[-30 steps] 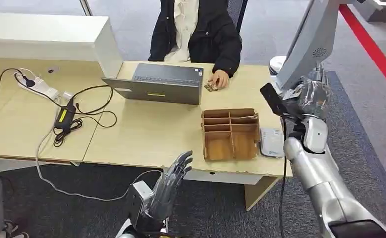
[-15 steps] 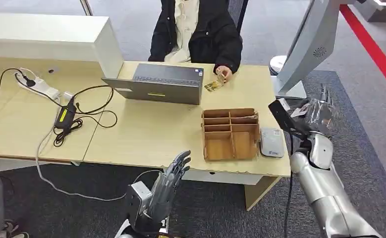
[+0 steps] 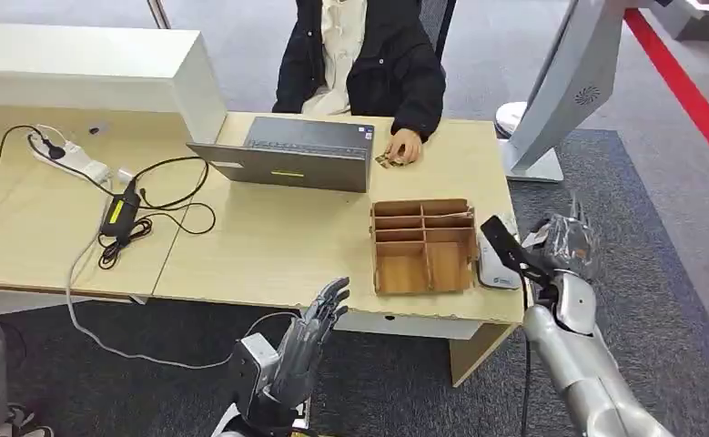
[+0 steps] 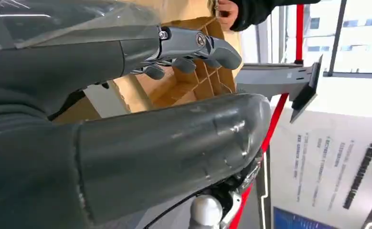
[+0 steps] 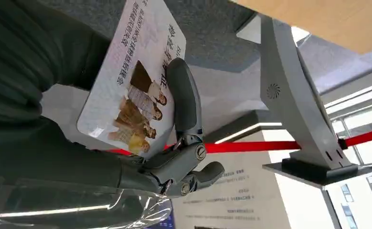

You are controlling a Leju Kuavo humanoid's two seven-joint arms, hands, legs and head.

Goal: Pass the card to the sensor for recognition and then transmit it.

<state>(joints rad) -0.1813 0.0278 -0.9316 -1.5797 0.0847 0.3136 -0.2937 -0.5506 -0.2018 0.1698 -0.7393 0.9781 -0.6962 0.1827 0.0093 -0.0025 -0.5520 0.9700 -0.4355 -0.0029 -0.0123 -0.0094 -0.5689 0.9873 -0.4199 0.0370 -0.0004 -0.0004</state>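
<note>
The white printed card with a small group picture on it [image 5: 132, 83] sits pinched in the robot's right hand [image 3: 564, 244], a dark finger [image 5: 184, 98] lying across its face, and that hand hangs off the right edge of the tabletop [image 3: 268, 241], just beside the small white-and-grey card reader [image 3: 494, 264] lying at the front right corner. So the step in hand looks like presenting the card to that reader, and doing it well probably means bringing the card's flat face level and low over the reader's top, not edge-on, and keeping the pinch firm since the card only looks caught along one side. Right next to the reader is the brown cardboard divider box [image 3: 423, 244], so the approach should come from the open right side to avoid clipping its wall. The left hand [image 3: 309, 341] hovers spread and empty off the front edge. A person's hand [image 3: 405, 146] rests at the far edge by the grey laptop [image 3: 287, 164].
</note>
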